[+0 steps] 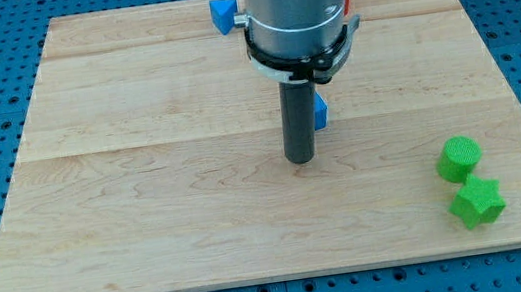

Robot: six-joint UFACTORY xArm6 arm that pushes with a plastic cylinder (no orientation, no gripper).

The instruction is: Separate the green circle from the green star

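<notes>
Green circle (460,157) touches green star (478,202) near right on the wooden board (148,211); blue blocks (224,15) flank the upright rod, my tip (301,160) mid-board, jawless

Single cam, high front angle, looking down, whole wooden board (151,231) in frame, mid-range

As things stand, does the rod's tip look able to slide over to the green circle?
Probably yes. My tip sits near the board's middle, and the green circle lies toward the view's right with only bare wood between. The green star touches the circle's lower side, away from that path.
</notes>
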